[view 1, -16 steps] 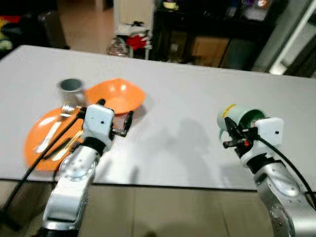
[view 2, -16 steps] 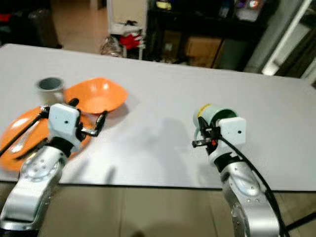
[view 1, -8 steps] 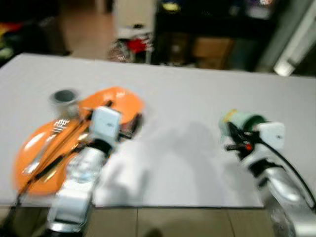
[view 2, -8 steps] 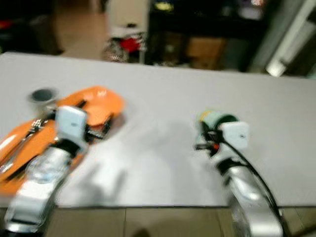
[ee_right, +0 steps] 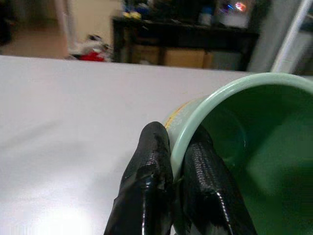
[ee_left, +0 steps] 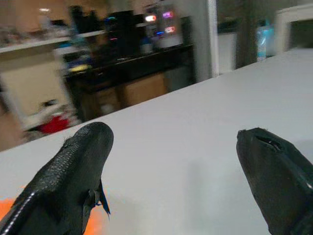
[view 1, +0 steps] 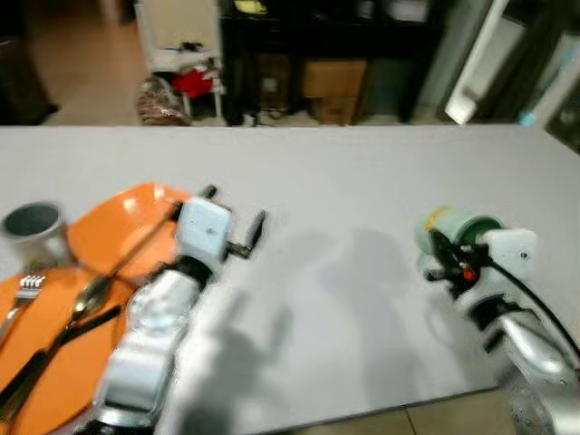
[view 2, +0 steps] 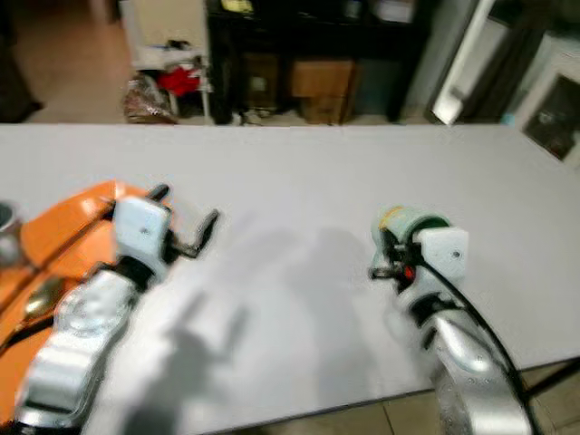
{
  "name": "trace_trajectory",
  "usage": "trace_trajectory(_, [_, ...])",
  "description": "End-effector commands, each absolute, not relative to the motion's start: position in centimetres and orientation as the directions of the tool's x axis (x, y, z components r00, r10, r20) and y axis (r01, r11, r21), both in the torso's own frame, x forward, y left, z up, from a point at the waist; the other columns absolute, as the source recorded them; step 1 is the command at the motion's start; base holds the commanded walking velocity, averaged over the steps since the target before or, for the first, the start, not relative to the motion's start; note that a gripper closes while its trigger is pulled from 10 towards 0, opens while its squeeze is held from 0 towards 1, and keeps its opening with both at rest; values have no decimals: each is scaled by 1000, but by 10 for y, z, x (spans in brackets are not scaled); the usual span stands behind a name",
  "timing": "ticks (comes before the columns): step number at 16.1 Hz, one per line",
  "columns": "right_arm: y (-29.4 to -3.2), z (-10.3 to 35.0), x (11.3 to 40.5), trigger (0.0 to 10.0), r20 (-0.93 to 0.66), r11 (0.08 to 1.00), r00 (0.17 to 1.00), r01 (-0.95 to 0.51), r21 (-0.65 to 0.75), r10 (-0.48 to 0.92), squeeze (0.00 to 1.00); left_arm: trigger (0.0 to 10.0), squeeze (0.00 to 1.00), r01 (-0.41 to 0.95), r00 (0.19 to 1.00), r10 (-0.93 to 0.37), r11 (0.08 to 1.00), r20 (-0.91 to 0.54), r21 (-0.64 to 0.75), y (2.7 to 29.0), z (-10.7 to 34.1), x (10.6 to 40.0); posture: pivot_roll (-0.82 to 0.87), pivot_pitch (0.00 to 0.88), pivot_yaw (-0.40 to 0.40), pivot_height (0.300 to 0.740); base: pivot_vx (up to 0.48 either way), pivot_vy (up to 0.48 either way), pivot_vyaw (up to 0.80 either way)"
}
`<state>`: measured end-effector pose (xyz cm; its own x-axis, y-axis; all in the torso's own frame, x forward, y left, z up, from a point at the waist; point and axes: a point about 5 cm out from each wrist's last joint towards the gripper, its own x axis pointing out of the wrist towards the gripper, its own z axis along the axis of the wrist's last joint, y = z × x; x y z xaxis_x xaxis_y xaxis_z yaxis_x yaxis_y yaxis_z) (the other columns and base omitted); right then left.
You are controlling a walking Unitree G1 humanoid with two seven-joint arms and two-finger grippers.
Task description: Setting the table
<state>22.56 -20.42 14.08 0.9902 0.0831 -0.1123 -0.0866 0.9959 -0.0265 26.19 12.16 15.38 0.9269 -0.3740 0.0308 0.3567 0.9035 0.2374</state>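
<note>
Pinching the green mug's rim, right pincer clamps it.

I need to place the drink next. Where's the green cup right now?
The green cup is on the robot's right, tipped on its side over the white table, its rim pinched by the right gripper.

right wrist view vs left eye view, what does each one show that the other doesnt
Right wrist view: the green mug's dark green inside, and the right gripper pinching its rim, one finger outside the wall and one inside.

Left eye view: the left gripper open above the table beside an orange bowl, an orange plate carrying a fork and spoon, and a grey cup.

Both: the white table, the mug in the right gripper, and dark shelving behind.
</note>
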Motion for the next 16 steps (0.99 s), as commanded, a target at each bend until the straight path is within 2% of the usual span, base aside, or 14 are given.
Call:
trace_trajectory(1, [-201,146,229,10000,-93,994,991,-103,-22,101,0,10000,0,340,933,-359,905,31,257,128,156,262,3,0,-61,740,300,0,0])
trace_trajectory(5, [-206,146,234,10000,-113,993,988,-115,-40,110,0,10000,0,343,932,-362,902,25,262,128,155,263,6,0,-64,740,290,0,0])
trace_trajectory(10, [-208,145,249,10000,-152,977,973,-191,-92,176,0,10000,0,356,928,-372,895,9,267,127,154,263,6,0,-58,740,0,0,0])
trace_trajectory(13, [-212,146,289,10000,-235,920,910,-374,-115,341,0,10000,0,421,899,-438,863,-1,278,124,158,265,-1,0,-41,740,0,0,0])
trace_trajectory(16, [-217,148,329,10000,-361,829,820,-529,-183,444,0,10000,0,536,834,-552,794,-31,288,116,164,262,9,0,-33,740,0,0,0])
